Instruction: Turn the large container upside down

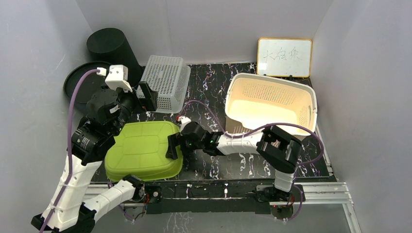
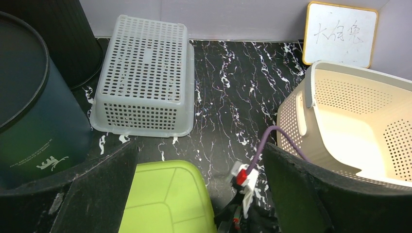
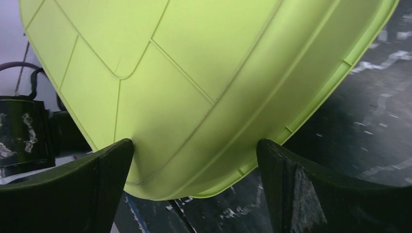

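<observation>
The lime green container lies bottom up at the near left of the table; it also shows in the left wrist view and fills the right wrist view. My right gripper is open at the container's right side. In its own view the jaws stand wide apart on either side of a rounded corner of the tub, low near the table. My left gripper is open and empty. It is raised above the container's far edge and looks out across the table.
A cream perforated basket stands upright at the right. A white perforated basket lies upside down at the back left. Black bins sit in the far left corner. A whiteboard leans on the back wall.
</observation>
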